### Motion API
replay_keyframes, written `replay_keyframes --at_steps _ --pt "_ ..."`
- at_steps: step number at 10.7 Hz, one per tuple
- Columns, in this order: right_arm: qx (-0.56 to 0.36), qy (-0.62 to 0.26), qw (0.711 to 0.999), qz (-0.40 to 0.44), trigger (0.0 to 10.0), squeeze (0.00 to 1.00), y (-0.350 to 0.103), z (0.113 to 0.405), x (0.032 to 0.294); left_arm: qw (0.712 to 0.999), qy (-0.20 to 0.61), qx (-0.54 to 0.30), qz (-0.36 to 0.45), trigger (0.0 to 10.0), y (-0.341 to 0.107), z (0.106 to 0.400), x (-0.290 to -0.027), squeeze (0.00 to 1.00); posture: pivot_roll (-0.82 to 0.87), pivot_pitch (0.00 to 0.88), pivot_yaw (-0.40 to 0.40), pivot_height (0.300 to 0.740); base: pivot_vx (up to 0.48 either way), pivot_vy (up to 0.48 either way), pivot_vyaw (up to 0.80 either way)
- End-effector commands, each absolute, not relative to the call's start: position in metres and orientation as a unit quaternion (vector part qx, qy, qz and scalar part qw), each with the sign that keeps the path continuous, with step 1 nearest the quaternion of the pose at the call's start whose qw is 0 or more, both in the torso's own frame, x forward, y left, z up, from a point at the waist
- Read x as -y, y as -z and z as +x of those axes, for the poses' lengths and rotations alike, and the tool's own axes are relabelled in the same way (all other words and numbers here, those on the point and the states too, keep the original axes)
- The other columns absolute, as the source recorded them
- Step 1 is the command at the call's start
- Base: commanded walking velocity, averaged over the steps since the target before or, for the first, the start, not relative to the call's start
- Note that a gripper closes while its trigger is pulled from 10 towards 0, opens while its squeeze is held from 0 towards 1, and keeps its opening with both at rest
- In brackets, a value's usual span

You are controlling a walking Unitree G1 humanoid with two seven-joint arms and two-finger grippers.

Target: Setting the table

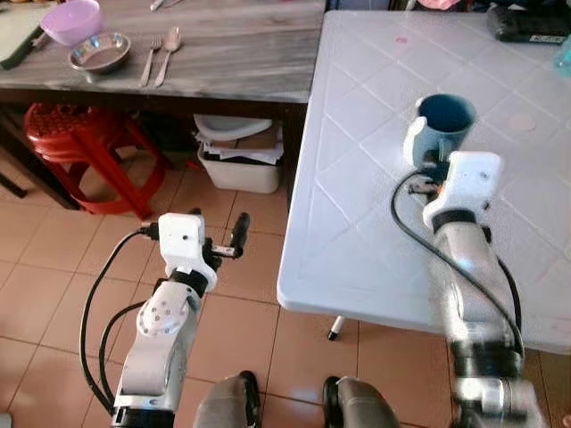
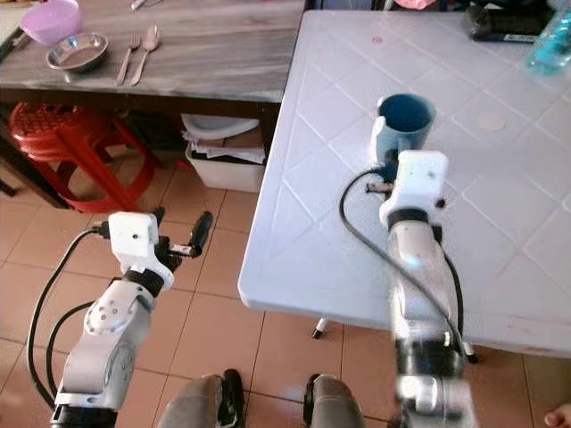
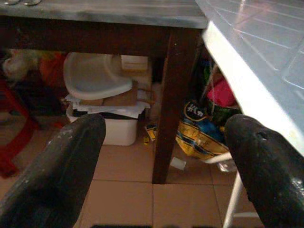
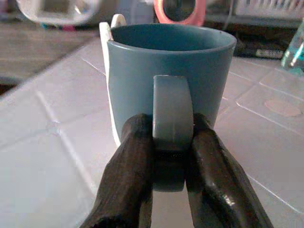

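Above the white table (image 1: 357,223), the right gripper (image 4: 168,156) pinched the blue mug's (image 4: 171,80) handle; the left gripper (image 3: 161,156) hung spread.

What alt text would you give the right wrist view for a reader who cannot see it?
The right tool grips the handle of a blue mug, one black finger on each side. The mug is held upright above a white table with a diamond pattern. Blurred objects lie behind it.
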State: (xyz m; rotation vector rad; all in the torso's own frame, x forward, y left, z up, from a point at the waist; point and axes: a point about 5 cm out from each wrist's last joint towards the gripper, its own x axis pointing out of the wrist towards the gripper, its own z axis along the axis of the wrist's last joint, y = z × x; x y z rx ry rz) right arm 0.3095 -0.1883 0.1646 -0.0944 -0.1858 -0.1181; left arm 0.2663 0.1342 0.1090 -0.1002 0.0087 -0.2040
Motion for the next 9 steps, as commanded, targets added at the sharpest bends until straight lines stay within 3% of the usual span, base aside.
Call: replay_keyframes --at_steps 1,2,9 --pt "0.121 0.046 0.991 -0.045 4.6 0.00 -0.175 0.306 0.179 0.995 0.089 -0.010 -0.045 10.0 -0.107 0.266 -0.140 0.00 -0.02 0.192 0.078 0.740 0.000 0.480 0.00" --pt "0.109 0.027 0.993 -0.042 10.0 0.00 -0.165 0.299 0.165 0.995 0.088 -0.009 -0.045 10.0 -0.107 0.269 -0.138 0.00 -0.02 0.187 0.080 0.740 0.000 0.480 0.00" --pt "0.112 0.033 0.992 -0.050 10.0 0.00 -0.169 0.300 0.168 0.995 0.092 0.012 -0.045 10.0 -0.114 0.278 -0.140 0.00 -0.03 0.181 0.072 0.740 0.000 0.474 0.00"
